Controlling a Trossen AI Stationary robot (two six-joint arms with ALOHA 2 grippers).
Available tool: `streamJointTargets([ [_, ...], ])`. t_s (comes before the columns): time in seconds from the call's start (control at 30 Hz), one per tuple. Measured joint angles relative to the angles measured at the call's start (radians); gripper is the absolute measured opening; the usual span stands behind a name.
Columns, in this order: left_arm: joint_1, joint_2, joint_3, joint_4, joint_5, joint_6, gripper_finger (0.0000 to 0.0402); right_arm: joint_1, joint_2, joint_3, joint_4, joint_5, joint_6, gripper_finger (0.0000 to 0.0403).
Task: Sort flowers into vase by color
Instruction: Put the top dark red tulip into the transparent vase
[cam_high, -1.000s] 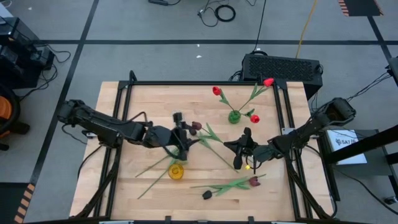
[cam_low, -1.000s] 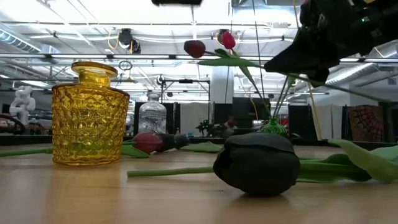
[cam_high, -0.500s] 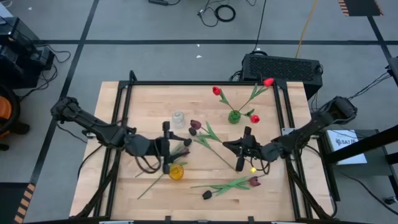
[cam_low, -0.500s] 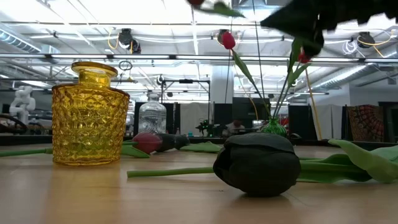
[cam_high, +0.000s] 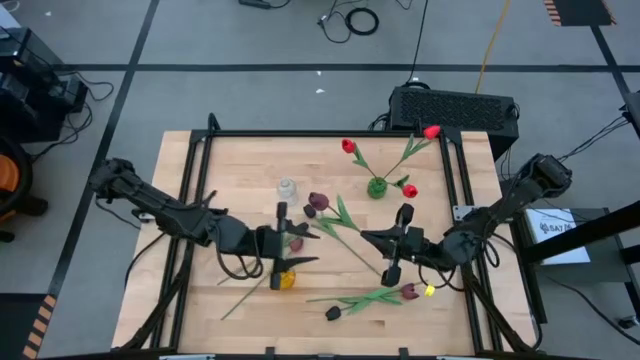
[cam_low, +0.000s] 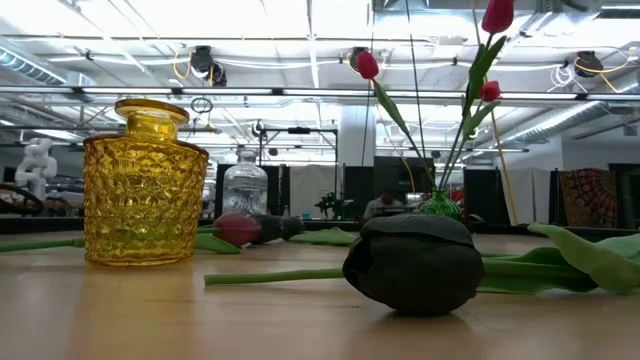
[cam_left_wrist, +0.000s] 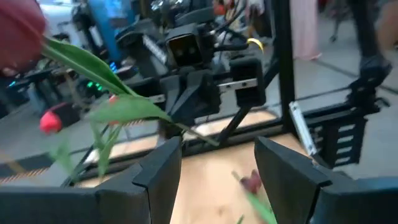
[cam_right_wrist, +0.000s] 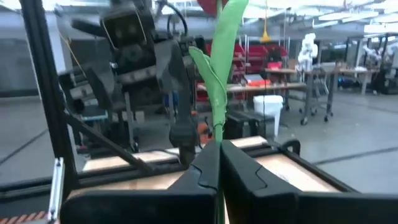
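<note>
My right gripper (cam_high: 368, 237) is shut on a dark-red tulip (cam_high: 318, 203), held above the middle of the table and above the low view's top. My left gripper (cam_high: 305, 246) hovers open left of it, facing it, over a maroon tulip (cam_high: 295, 243) that lies on the table by the yellow vase (cam_high: 284, 278). Nothing is between its fingers (cam_left_wrist: 158, 171). Three red tulips stand with their stems in the green vase (cam_high: 376, 187). A clear vase (cam_high: 287, 189) stands toward the back, left of centre. A near-black tulip (cam_high: 333, 313) and a maroon one (cam_high: 408, 292) lie near the front edge. My right gripper pinches the tulip's thin stem (cam_right_wrist: 218, 134) between its two fingers, below the leaves. The fingers come in about level from the table's right and lie across the stem. The flower is lifted clear and slants, its head (cam_left_wrist: 18, 28) toward the table's far left.
The wooden table (cam_high: 240, 160) has a black frame along its edges. Loose stems (cam_high: 240, 300) lie at the near left. In the low view the black tulip head (cam_low: 413, 262) lies in front, with the yellow vase (cam_low: 145, 185) at its left.
My right gripper has risen with the dark-red tulip, still shut on it, and both have left the low view through its top; the hand has also rolled. My left gripper has drawn back from the clear vase toward the near edge, uncovering it, and stays open.
</note>
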Motion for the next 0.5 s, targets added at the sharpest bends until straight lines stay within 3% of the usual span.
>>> streamJointTargets([
  [0.33,0.077,0.132,0.0,0.315,0.046,-0.054,0.021,0.011,0.012,0.0,0.107,-0.021,-0.088,0.0],
  [0.5,0.12,0.202,0.0,0.439,0.144,-0.132,0.021,0.011,0.012,0.0,0.103,-0.022,-0.11,0.0],
])
